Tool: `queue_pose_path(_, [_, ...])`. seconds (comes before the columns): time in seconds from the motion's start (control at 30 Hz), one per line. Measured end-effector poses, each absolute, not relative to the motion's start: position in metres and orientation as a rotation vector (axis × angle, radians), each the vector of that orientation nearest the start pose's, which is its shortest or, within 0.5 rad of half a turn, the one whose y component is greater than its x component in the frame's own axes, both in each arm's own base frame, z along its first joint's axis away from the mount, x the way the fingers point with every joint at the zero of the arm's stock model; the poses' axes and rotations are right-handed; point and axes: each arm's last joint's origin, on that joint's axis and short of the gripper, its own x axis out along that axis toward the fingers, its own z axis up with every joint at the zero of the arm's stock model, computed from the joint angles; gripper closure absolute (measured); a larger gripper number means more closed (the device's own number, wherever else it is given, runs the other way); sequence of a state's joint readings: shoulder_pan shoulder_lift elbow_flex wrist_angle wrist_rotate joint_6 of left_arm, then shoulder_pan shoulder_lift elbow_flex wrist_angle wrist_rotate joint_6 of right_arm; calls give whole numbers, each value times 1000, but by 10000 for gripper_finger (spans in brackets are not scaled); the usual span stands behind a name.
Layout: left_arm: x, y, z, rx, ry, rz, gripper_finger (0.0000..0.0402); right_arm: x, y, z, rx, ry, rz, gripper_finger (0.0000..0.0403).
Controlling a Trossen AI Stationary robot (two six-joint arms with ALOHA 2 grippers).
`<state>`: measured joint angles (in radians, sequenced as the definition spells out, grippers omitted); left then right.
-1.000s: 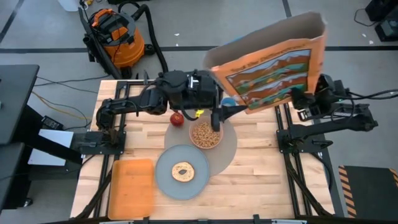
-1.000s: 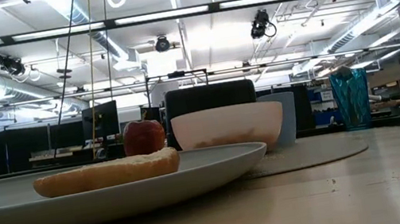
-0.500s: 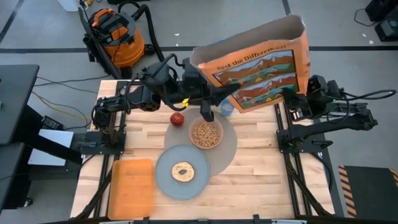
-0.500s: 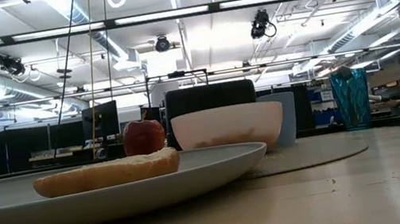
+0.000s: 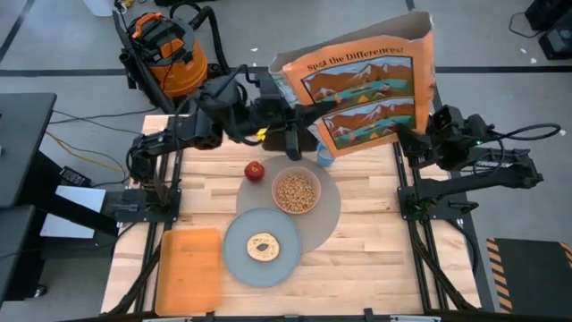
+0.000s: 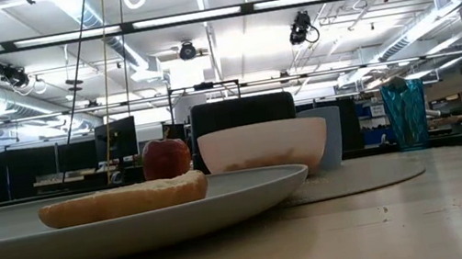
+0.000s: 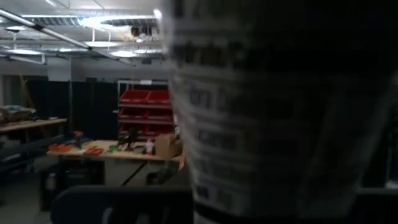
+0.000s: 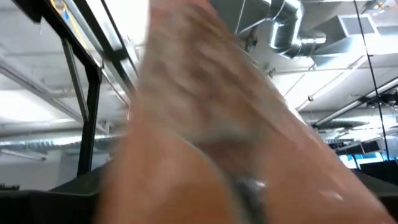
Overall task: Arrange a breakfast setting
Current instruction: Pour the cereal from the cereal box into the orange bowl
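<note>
An orange cereal box (image 5: 366, 89) is held high over the table's far side, printed face toward the near side. My right gripper (image 5: 416, 136) is opening at its right. My left gripper (image 5: 292, 143) is at the box's lower left, and the box's printed side (image 7: 273, 124) fills the right half of the left wrist view. The pink bowl (image 5: 296, 190) with cereal and the blue cup (image 5: 325, 157) stand on the round mat (image 5: 329, 215). The red apple (image 5: 255, 170) lies at the mat's left edge. The grey plate (image 5: 234, 255) overlaps the mat's near edge. No spoon shows. My right gripper is letting go of the cereal box at its lower right corner (image 5: 409, 130), coming level from the table's right side. The box is lifted clear of the table. In the right wrist view the blurred cardboard (image 8: 186, 155) covers the place of contact, so the kind of hold does not show.
A round piece of bread (image 5: 263, 246) lies on the plate. An orange tray (image 5: 188, 270) lies at the near left. An orange shop vacuum (image 5: 165, 45) stands on the floor beyond the far edge. Bare wood shows at the near right (image 5: 375, 268).
The cereal box has turned from a slant over the bowl to nearly upright and has gone toward the table's far left. My left gripper has gone away from the bowl toward the far edge. My right gripper has gone a little left with the box.
</note>
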<state>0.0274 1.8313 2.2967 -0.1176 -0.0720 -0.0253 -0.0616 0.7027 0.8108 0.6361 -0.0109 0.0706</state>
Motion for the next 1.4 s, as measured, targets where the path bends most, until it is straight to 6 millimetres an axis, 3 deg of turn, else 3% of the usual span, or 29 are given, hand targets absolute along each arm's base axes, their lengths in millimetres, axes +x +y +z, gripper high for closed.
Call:
queue_pose_path(0.2, [344,21,561,16,-235,129,394,118,-7,421,-15,-660,-49,8])
queue_pose_path(0.57, [309,36,563,17,-70,323,395,113,-8,415,-64,-574,-110,11])
queue_pose_path(0.8, [267,46,564,3,71,467,395,118,-9,405,-33,-447,-116,11])
queue_pose_path(1.23, [170,51,570,43,247,690,395,130,-16,406,-32,-461,-339,11])
queue_pose_path(1.4, [151,55,570,25,258,783,395,146,-17,406,-20,-497,-368,12])
